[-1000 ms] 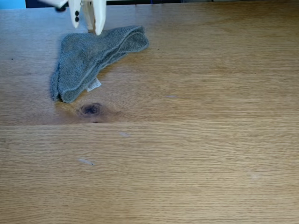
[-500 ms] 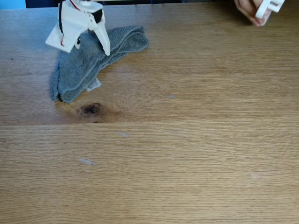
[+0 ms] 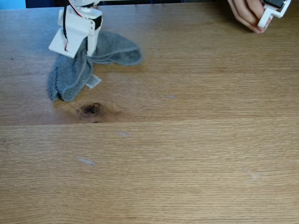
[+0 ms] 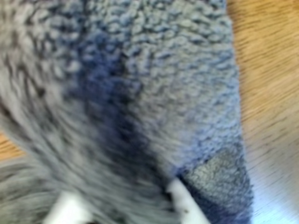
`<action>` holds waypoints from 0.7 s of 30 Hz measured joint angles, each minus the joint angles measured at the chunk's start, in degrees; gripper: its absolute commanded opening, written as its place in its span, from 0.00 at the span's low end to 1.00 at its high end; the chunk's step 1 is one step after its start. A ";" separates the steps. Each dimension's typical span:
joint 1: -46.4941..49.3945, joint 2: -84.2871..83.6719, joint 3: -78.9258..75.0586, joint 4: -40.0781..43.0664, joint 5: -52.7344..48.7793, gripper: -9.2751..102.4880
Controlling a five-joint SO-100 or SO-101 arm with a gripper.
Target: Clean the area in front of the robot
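The fixed view shows the gripper point(image 3: 88, 49) pressed into a grey terry cloth point(image 3: 70, 77) near the far left corner of the oak tabletop point(image 3: 187, 158), just beyond a dark knot point(image 3: 91, 109). A hand point(image 3: 245, 13) holds a white handle piece point(image 3: 273, 9) at the far right edge. The wrist view shows the cloth's looped pile point(image 4: 177, 70) bunched between two white fingertips point(image 4: 184, 203), which are clamped on it.
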 measured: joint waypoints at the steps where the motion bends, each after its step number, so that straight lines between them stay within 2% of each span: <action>1: -0.26 -0.09 0.00 0.00 0.00 0.08; 13: -4.83 8.00 0.09 1.05 2.72 0.08; 21: -16.00 28.30 0.09 14.15 8.09 0.08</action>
